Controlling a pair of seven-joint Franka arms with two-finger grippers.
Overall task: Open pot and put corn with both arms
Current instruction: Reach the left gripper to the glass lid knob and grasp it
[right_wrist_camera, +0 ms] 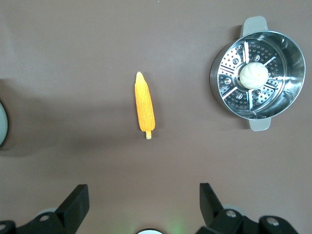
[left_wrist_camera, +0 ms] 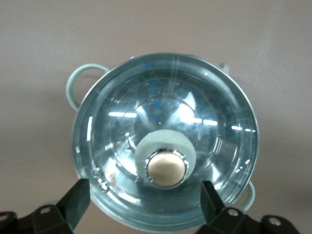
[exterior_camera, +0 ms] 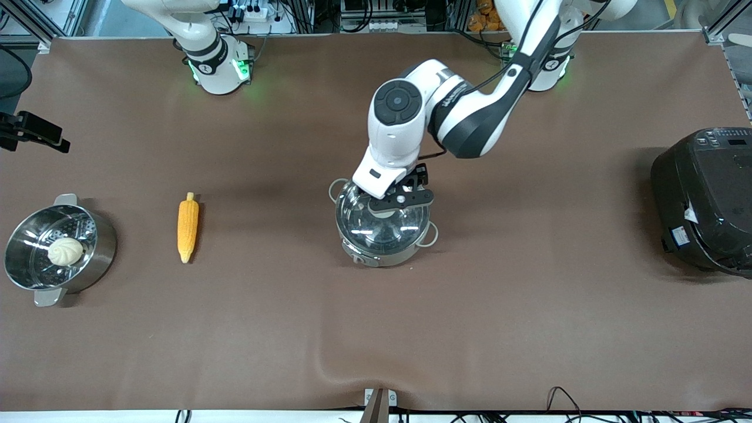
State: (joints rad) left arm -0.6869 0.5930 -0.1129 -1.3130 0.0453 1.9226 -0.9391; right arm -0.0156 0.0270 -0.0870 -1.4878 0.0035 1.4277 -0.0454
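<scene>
The steel pot (exterior_camera: 385, 249) stands mid-table with its glass lid (exterior_camera: 376, 229) on it. My left gripper (exterior_camera: 401, 198) hangs just over the lid and is open. In the left wrist view the beige knob (left_wrist_camera: 166, 167) sits on the lid (left_wrist_camera: 165, 112), and the left gripper (left_wrist_camera: 144, 201) has one finger either side, touching nothing. The corn (exterior_camera: 188, 227) lies on the table toward the right arm's end. My right gripper (right_wrist_camera: 144, 202) is high above the table near the corn (right_wrist_camera: 145, 106), open and empty; it is at the left edge of the front view.
A steel steamer pot (exterior_camera: 88, 258) with a white bun (exterior_camera: 65, 251) in it stands beside the corn, at the right arm's end; the right wrist view shows both pot (right_wrist_camera: 292, 53) and bun (right_wrist_camera: 253, 74). A black rice cooker (exterior_camera: 705, 200) stands at the left arm's end.
</scene>
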